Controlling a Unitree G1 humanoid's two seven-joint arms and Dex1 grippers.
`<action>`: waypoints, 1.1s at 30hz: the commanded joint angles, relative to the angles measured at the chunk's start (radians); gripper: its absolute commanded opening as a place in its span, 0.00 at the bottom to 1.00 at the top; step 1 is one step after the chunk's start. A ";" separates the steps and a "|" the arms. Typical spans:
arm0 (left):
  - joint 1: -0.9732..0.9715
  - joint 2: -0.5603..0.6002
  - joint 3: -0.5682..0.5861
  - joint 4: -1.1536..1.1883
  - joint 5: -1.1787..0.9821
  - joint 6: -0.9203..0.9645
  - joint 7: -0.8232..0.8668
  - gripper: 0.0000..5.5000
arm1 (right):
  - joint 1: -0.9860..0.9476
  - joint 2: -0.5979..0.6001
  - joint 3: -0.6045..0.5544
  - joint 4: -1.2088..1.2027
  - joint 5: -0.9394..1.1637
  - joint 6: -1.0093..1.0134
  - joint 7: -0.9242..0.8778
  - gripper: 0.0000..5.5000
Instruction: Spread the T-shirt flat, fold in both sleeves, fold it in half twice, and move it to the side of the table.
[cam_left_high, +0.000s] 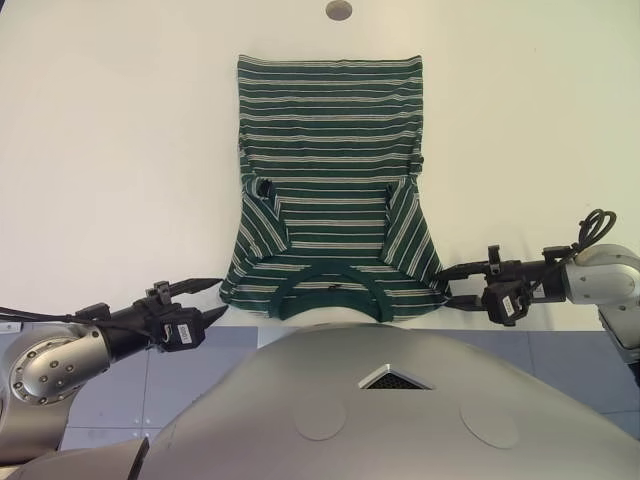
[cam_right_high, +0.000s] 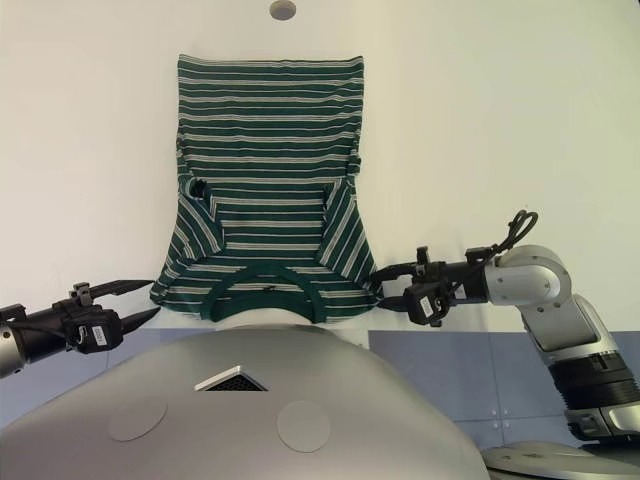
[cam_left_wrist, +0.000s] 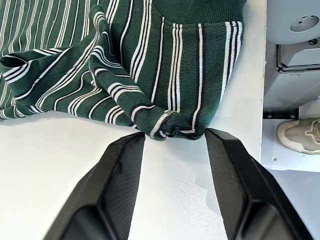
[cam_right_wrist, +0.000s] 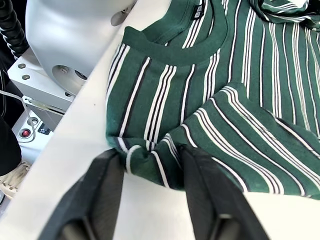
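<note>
While one T-shirt (cam_left_high: 330, 130) lies flat on the table (cam_left_high: 100, 150), its long axis runs away from the robot, collar (cam_right_wrist: 175, 54) nearest.
Two sleeves (cam_left_high: 262, 225) are folded inward. Left gripper (cam_left_high: 218, 297): jaws wide apart, flanking the near left shoulder corner, gripping nothing. Right gripper (cam_left_high: 448, 285): jaws apart, straddling the near right corner.

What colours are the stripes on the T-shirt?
The T-shirt is dark green with thin white stripes, clearest in the left wrist view.

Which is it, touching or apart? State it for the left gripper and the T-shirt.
Cannot tell. In the left wrist view the open left gripper flanks a corner of the T-shirt, with neither a gap nor contact plain.
</note>
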 joint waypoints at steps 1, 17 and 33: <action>-0.015 0.009 -0.038 0.021 0.012 0.006 0.007 0.26 | -0.017 -0.022 0.020 0.012 -0.016 0.021 -0.010 0.19; -0.020 0.171 0.010 -0.011 -0.069 -0.067 -0.098 0.00 | -0.021 -0.242 -0.052 -0.184 0.380 0.473 0.153 0.00; -1.446 0.178 -0.480 0.955 0.113 -0.587 -0.184 0.00 | -1.234 0.184 0.185 0.908 0.320 0.959 0.264 0.00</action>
